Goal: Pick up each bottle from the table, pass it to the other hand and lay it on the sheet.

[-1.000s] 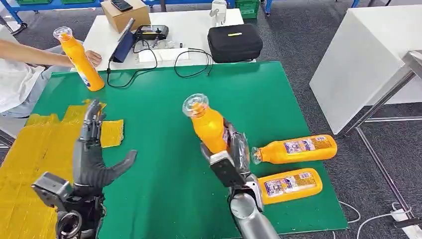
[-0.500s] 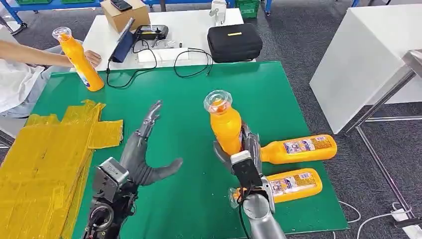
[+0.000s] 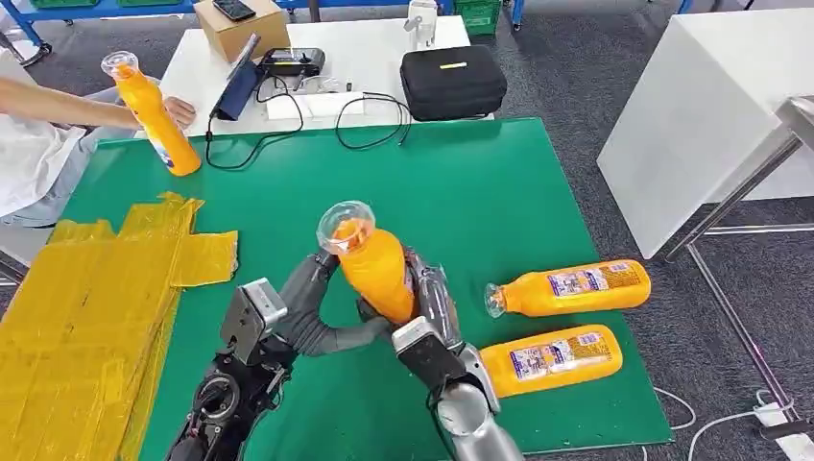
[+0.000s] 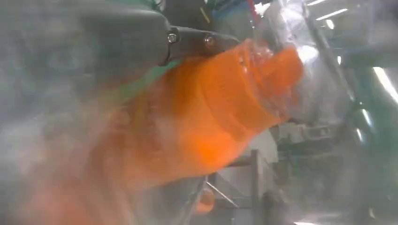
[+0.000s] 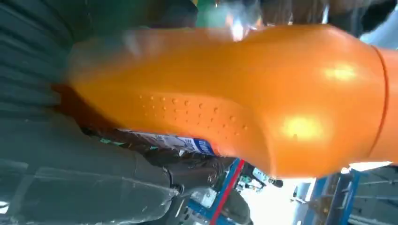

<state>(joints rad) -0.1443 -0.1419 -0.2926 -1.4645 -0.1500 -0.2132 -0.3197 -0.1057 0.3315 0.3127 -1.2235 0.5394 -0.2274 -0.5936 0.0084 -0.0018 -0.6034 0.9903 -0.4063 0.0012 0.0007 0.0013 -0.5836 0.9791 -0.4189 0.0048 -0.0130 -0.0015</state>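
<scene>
My right hand (image 3: 434, 322) grips an orange bottle (image 3: 376, 271) with a clear cap, held up over the green mat (image 3: 461, 182) and tilted left. My left hand (image 3: 305, 309) is spread beside it, fingers reaching along the bottle's far side and the thumb under its lower body, without closing on it. The left wrist view shows the bottle (image 4: 220, 108) blurred, close under a dark finger (image 4: 141, 33). It looms large in the right wrist view, the bottle (image 5: 244, 93) lying in that hand (image 5: 70, 178). The crumpled yellow sheet (image 3: 86, 298) lies at the mat's left.
Two more orange bottles (image 3: 571, 286) (image 3: 552, 357) lie on the mat at the right. A person at the far left is behind another bottle (image 3: 154, 115) standing on the mat's corner. Behind are a white table with cables, a black case (image 3: 451, 82) and a cardboard box (image 3: 240, 24).
My right hand has swung the bottle left and tilted it. My left hand has moved right and come up against the bottle from the left.
</scene>
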